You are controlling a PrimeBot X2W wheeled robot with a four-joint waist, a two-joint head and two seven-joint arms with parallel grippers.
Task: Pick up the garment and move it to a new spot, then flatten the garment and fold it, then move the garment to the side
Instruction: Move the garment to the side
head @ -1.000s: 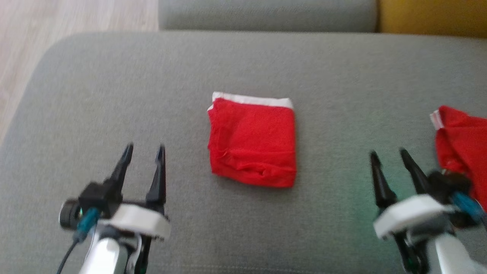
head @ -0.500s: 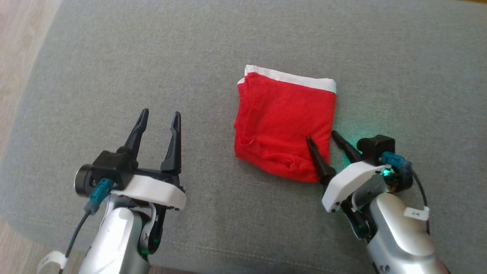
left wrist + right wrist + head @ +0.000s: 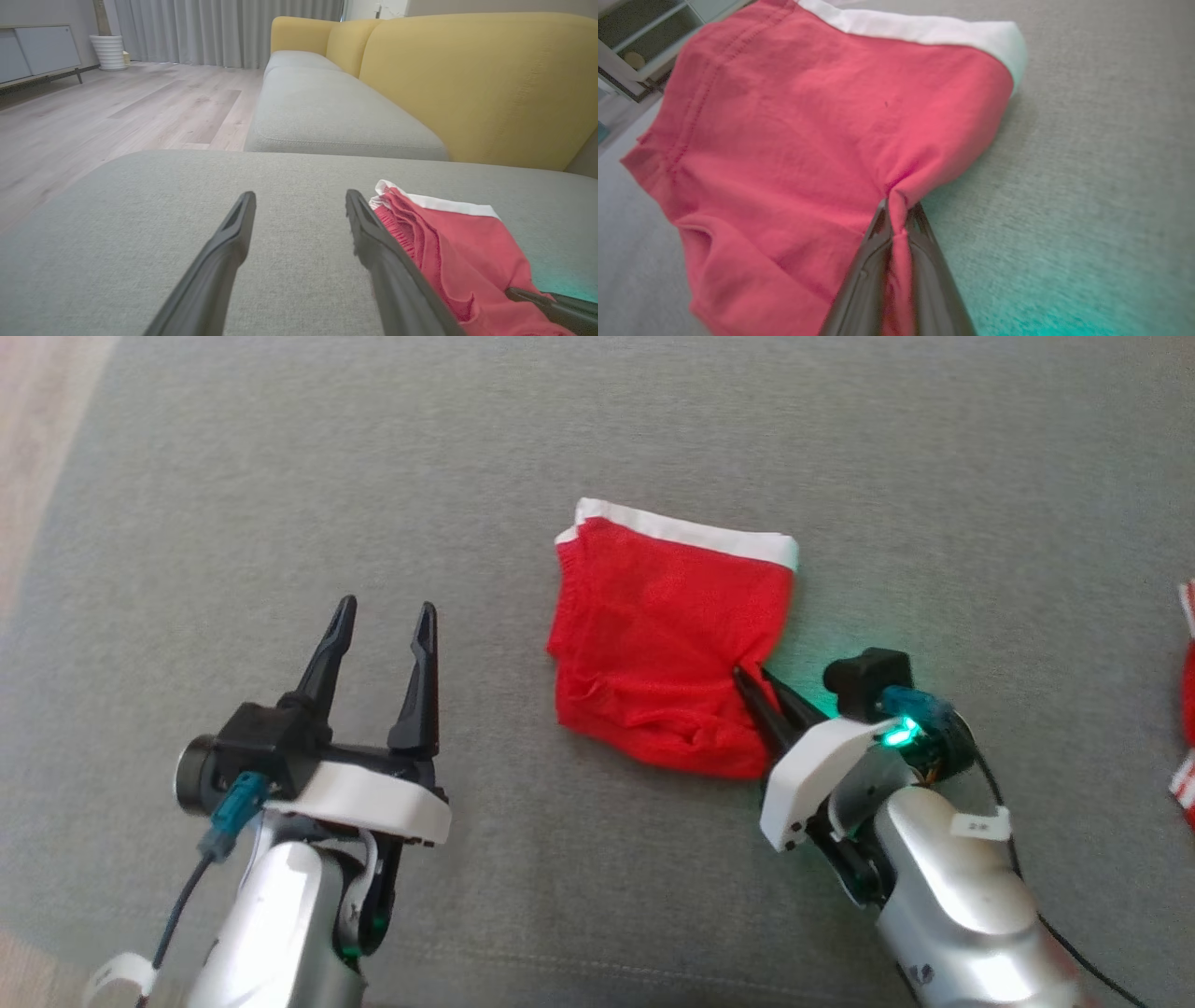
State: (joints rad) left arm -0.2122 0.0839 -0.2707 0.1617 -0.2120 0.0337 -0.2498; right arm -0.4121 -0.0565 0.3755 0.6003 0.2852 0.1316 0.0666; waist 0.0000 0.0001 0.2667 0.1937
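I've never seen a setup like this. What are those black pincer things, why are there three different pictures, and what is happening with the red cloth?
The pincers are the robot's two hands, called grippers. The overhead picture comes from a camera on its head; the other two come from cameras on its wrists, looking along the fingers. On the grey fabric sofa cushion lies a folded red garment with a white waistband. The right gripper is shut on that garment's edge; its wrist picture shows red cloth bunched between the two dark fingers. The left gripper hangs open beside the garment, holding nothing. At the cushion's far right edge sits another red and white piece of cloth. Behind are yellow sofa backrests.
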